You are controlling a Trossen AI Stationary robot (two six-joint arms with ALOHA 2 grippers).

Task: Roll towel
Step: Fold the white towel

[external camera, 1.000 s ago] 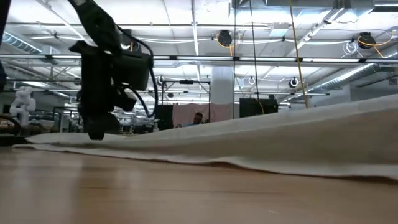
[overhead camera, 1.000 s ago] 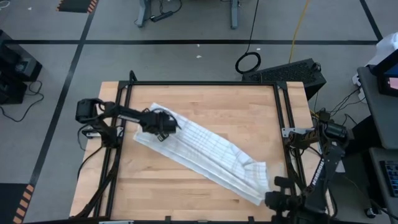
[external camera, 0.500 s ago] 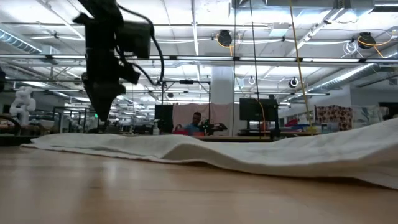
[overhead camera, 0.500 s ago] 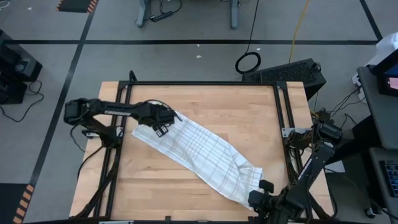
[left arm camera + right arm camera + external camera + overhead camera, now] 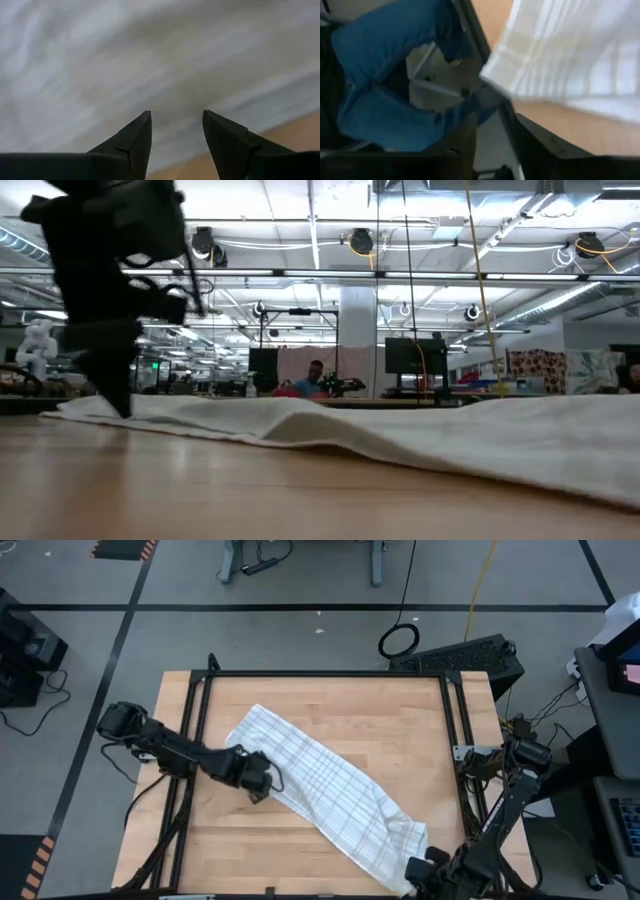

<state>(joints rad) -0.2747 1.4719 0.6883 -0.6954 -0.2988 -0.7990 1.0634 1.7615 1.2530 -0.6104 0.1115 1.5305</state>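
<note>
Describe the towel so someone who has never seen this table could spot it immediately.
Start at the wooden table ringed by a black frame. Lying diagonally across it, from near the left gripper toward the corner by the right gripper, is the towel, a long band of cloth. It is white with fine dark check lines, the only fabric there.

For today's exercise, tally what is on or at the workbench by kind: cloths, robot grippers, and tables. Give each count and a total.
Towel: 1
Grippers: 2, the left gripper and the right gripper
Wooden table: 1
Total: 4
</note>
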